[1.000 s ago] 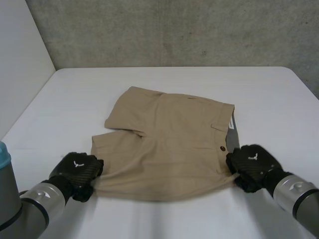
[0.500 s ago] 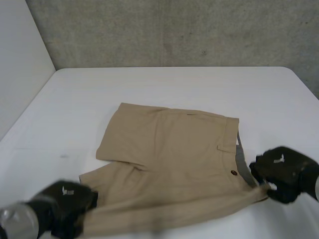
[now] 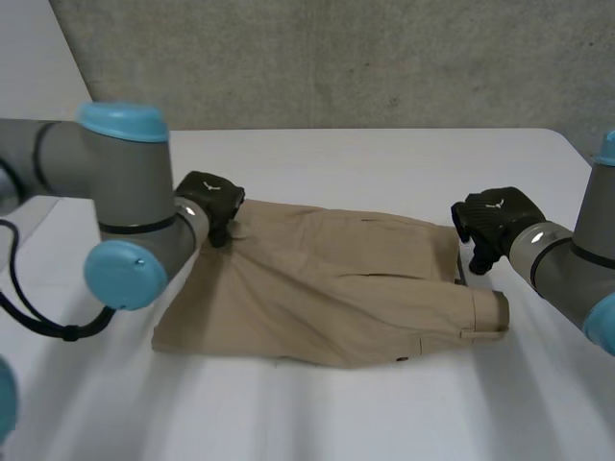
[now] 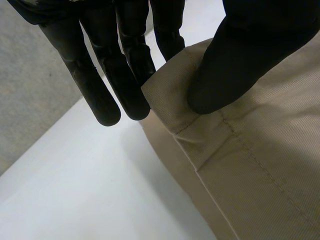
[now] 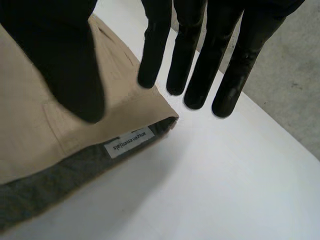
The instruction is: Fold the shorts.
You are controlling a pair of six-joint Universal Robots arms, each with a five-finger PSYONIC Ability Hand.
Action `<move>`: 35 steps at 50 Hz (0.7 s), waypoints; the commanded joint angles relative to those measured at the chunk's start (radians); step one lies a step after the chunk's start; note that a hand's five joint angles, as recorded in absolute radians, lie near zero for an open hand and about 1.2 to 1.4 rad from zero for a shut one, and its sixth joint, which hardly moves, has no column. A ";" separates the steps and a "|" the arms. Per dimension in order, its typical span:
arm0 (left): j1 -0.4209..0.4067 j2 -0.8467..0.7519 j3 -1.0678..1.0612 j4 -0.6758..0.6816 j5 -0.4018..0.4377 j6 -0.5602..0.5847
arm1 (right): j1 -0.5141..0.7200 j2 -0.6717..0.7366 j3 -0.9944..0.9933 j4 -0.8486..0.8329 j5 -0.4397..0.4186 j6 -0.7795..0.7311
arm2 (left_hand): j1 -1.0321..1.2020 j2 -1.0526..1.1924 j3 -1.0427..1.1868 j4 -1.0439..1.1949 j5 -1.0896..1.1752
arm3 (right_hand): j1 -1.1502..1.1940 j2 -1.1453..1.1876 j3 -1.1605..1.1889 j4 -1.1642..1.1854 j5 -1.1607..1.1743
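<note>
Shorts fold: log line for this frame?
shorts partly folded on table | left hand pinching far left corner | right hand open over waistband corner

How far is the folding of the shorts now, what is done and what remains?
Done: the left side of the shorts lies doubled, with the fold along the near edge. In hand: the left hand pinches their far left corner; the right hand hangs open over the far right corner. Left: bringing the near waistband corner to the far one, letting go, and probably one more fold from side to side.
</note>
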 commanded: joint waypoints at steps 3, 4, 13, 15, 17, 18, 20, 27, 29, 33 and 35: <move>-0.030 -0.017 -0.005 -0.028 -0.008 -0.002 | -0.024 -0.072 -0.060 0.229 -0.113 0.091 | 0.271 0.199 0.208 0.197 0.243 | -0.054 -0.160 -0.164 -0.167 -0.184; -0.031 -0.017 -0.008 -0.027 -0.006 -0.002 | -0.033 -0.077 -0.073 0.255 -0.129 0.091 | 0.271 0.199 0.208 0.197 0.243 | -0.074 -0.181 -0.185 -0.188 -0.205; -0.033 -0.009 -0.027 -0.030 -0.011 -0.002 | -0.111 -0.146 -0.136 0.536 -0.289 0.133 | 0.271 0.199 0.208 0.197 0.243 | -0.098 -0.205 -0.208 -0.211 -0.229; -0.030 -0.009 -0.027 -0.030 -0.011 -0.002 | -0.113 -0.149 -0.104 0.573 -0.312 0.137 | 0.271 0.199 0.208 0.197 0.243 | -0.101 -0.208 -0.211 -0.214 -0.232; -0.027 -0.009 -0.027 -0.030 -0.011 -0.002 | -0.116 -0.157 -0.069 0.579 -0.321 0.142 | 0.271 0.199 0.208 0.197 0.243 | -0.104 -0.211 -0.214 -0.217 -0.235; -0.027 -0.009 -0.027 -0.030 -0.011 -0.002 | -0.116 -0.164 -0.049 0.579 -0.324 0.143 | 0.271 0.199 0.208 0.197 0.243 | -0.104 -0.211 -0.214 -0.217 -0.235; -0.027 -0.009 -0.027 -0.030 -0.011 -0.002 | -0.118 -0.195 0.013 0.564 -0.324 0.145 | 0.271 0.199 0.208 0.197 0.243 | -0.107 -0.214 -0.217 -0.220 -0.238; -0.025 -0.009 -0.025 -0.030 -0.010 -0.002 | -0.111 -0.212 0.171 0.413 -0.313 0.147 | 0.271 0.199 0.208 0.197 0.243 | -0.092 -0.199 -0.203 -0.206 -0.223; -0.025 -0.009 -0.024 -0.029 -0.008 -0.002 | -0.105 -0.208 0.185 0.392 -0.312 0.148 | 0.271 0.199 0.208 0.197 0.243 | -0.057 -0.164 -0.167 -0.170 -0.188; -0.022 -0.011 -0.014 -0.029 -0.003 -0.001 | -0.096 -0.180 0.182 0.335 -0.307 0.151 | 0.271 0.199 0.208 0.197 0.243 | 0.735 0.629 0.625 0.622 0.605; -0.021 -0.011 -0.007 -0.025 -0.002 0.001 | -0.095 -0.157 0.137 0.236 -0.292 0.151 | 0.271 0.199 0.208 0.197 0.243 | 0.738 0.631 0.627 0.624 0.607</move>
